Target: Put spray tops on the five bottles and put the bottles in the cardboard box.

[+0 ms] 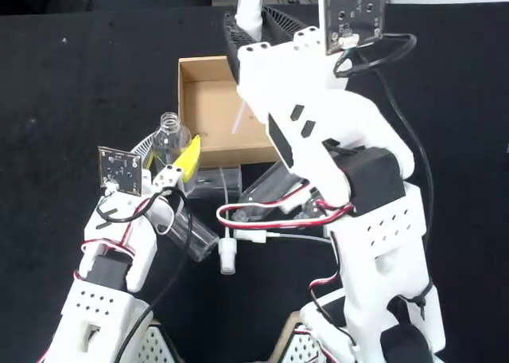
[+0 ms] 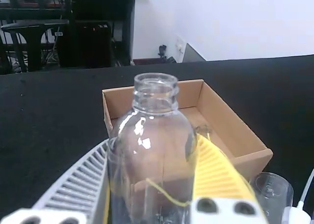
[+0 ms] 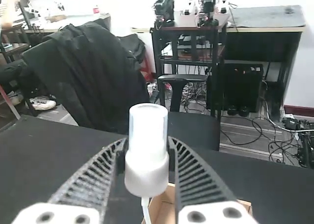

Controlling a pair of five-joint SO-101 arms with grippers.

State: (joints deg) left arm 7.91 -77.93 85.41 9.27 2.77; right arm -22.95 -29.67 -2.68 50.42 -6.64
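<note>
My left gripper [image 1: 170, 150] [image 2: 153, 150] is shut on a clear, uncapped bottle [image 1: 169, 130] [image 2: 155, 94], held upright just beside the near left corner of the cardboard box [image 1: 208, 112] [image 2: 230, 122]. One finger is grey, the other yellow [image 1: 189, 158]. High over the box's far side, my right gripper [image 1: 251, 27] [image 3: 147, 153] is shut on a white spray top [image 1: 249, 3] [image 3: 147, 123]. Its thin dip tube [image 1: 237, 122] hangs down over the box.
Several clear bottles [image 1: 196, 232] [image 1: 219, 180] [image 1: 269, 193] lie on the black table in front of the box. Two loose spray tops [image 1: 228, 256] [image 1: 253, 237] with tubes lie between the arms. One lying bottle [image 2: 273, 188] is close beside my left gripper.
</note>
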